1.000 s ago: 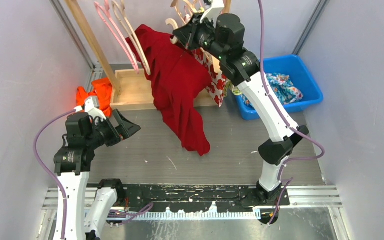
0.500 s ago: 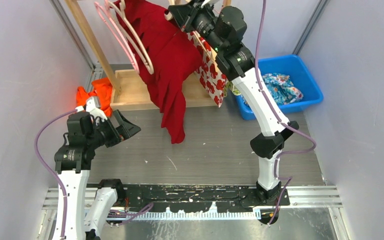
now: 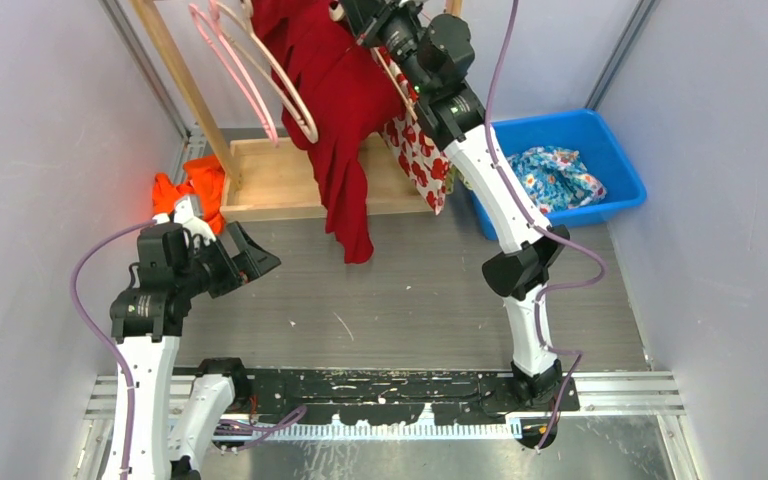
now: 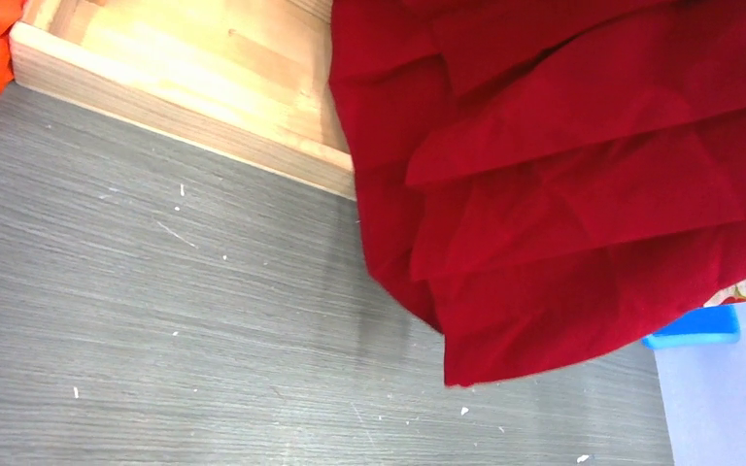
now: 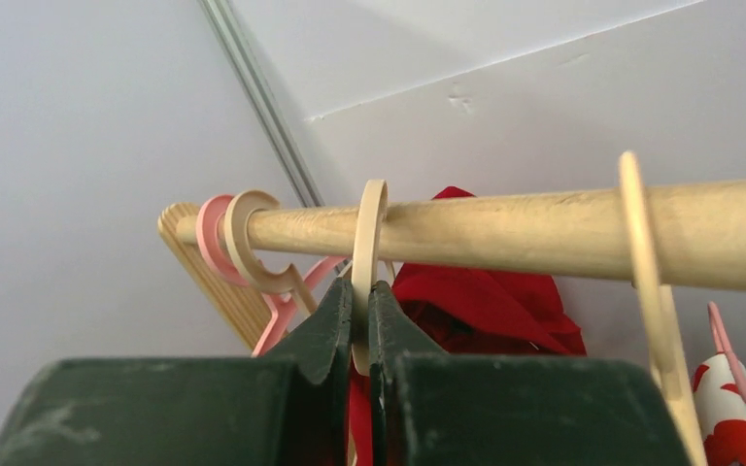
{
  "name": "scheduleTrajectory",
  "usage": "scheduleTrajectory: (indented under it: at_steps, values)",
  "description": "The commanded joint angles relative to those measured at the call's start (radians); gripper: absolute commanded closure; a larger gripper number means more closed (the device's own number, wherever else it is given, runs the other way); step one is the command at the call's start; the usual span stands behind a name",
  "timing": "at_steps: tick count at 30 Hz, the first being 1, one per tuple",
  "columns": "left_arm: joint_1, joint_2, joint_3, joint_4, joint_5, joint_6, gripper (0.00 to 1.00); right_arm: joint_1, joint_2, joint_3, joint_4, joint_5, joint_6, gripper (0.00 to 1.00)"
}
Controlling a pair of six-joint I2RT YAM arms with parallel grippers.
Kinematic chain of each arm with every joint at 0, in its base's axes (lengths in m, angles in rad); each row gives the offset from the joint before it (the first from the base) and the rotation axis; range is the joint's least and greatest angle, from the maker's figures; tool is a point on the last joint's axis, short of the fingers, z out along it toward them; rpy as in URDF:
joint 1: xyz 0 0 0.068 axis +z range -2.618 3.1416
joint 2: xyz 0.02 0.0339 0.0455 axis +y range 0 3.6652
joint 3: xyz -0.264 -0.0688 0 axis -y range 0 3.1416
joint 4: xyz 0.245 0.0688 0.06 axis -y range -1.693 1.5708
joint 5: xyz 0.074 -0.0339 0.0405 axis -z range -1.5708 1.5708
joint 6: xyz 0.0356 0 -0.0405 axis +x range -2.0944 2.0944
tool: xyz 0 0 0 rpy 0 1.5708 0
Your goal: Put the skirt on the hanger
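The red skirt [image 3: 345, 110] hangs on a cream wooden hanger and drapes down over the rack's base, its hem [image 4: 505, 359] just above the grey table. In the right wrist view the hanger's hook [image 5: 374, 218] loops over the wooden rod [image 5: 563, 228]. My right gripper [image 5: 360, 311] is shut on that hook just below the rod, with the skirt [image 5: 486, 301] behind it. From above, the right gripper [image 3: 365, 20] is at the top edge. My left gripper [image 3: 260, 258] stands open low at the left, apart from the skirt; its fingers are out of its own wrist view.
Pink and cream empty hangers [image 3: 260, 75] hang left of the skirt. A red‑and‑white floral garment [image 3: 422, 160] hangs to its right. The wooden rack base [image 3: 270, 180] has an orange cloth [image 3: 195, 185] beside it. A blue bin [image 3: 610, 150] holds floral fabric.
The right arm has lifted the hanger with the skirt up and back, onto the rod; the hem has risen and swung towards the rack. The left arm has not moved.
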Motion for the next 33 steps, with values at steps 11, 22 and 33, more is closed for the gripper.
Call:
scheduleTrajectory:
  at_steps: [11, 22, 33]
  values:
    - [0.004, 0.004, 0.016, -0.01, -0.016, 0.024, 0.07, -0.048, 0.025, 0.092, 0.282, 0.05, 0.116, 0.99]
    - [0.004, 0.003, -0.022, 0.023, -0.004, 0.013, 0.07, -0.029, 0.054, 0.065, 0.283, 0.007, 0.144, 0.99]
    - [0.005, 0.001, -0.048, 0.042, 0.005, 0.011, 0.07, 0.014, 0.061, 0.048, 0.257, -0.012, 0.11, 0.99]
